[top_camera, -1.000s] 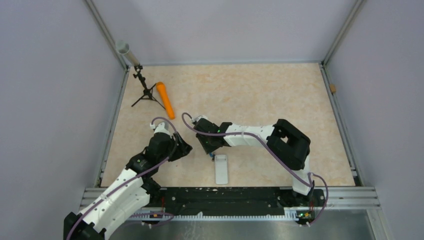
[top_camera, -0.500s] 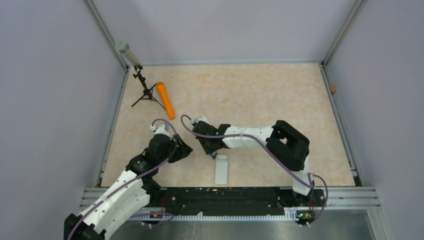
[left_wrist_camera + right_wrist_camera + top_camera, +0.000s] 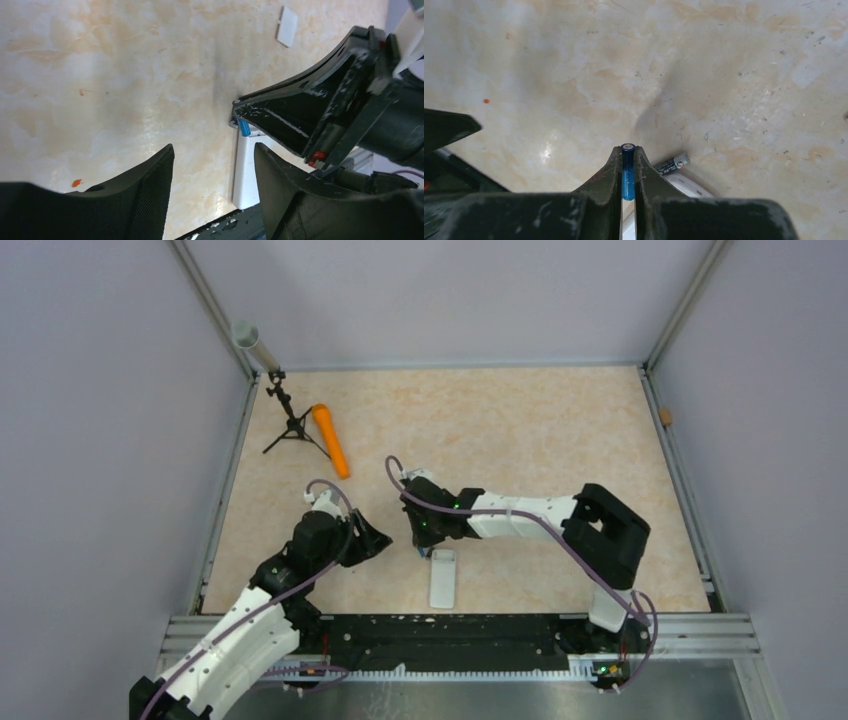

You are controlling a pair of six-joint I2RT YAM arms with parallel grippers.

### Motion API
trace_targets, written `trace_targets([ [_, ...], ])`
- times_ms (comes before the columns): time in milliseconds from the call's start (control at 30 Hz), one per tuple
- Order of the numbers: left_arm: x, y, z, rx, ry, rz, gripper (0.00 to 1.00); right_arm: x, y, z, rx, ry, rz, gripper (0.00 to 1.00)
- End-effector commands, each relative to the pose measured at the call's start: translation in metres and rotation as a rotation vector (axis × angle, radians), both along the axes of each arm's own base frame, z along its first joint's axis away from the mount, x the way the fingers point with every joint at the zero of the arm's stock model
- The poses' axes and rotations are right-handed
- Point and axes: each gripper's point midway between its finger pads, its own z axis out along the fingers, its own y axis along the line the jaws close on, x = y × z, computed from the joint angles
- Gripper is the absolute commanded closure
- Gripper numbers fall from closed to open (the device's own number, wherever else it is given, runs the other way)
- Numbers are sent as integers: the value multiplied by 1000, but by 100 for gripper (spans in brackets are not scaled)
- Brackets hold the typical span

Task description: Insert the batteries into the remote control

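Right wrist cam: right gripper [image 3: 627,150] clamps blue battery [image 3: 627,176] over remote control's [image 3: 443,580] end, dark battery [image 3: 672,163] lying just beside it, left gripper [image 3: 214,150] wide open, empty; risk: thin pinch lets batt pivot, miss recess.

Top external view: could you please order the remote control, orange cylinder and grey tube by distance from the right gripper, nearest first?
1. remote control, right by the right gripper, toward the near edge.
2. orange cylinder, farther back and left.
3. grey tube, back-left corner.
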Motion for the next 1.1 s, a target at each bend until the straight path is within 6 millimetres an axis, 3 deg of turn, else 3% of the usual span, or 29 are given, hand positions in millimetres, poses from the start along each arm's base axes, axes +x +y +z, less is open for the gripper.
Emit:
trace_targets([
  [0, 1, -19, 18, -118, -65, -67, 39, 12, 16, 62, 274, -10, -60, 100],
  [167, -4, -37, 30, -242, -110, -148, 39, 7, 7, 92, 455, 21, -81, 100],
  [433, -15, -64, 71, -466, -222, -294, 41, 3, -2, 135, 646, -9, -79, 100],
  [733, -28, -78, 100, -613, -274, -421, 44, -13, 0, 169, 828, 14, -18, 100],
  [1067, -39, -83, 114, -656, -300, -508, 52, -20, 7, 191, 958, 34, 16, 100],
])
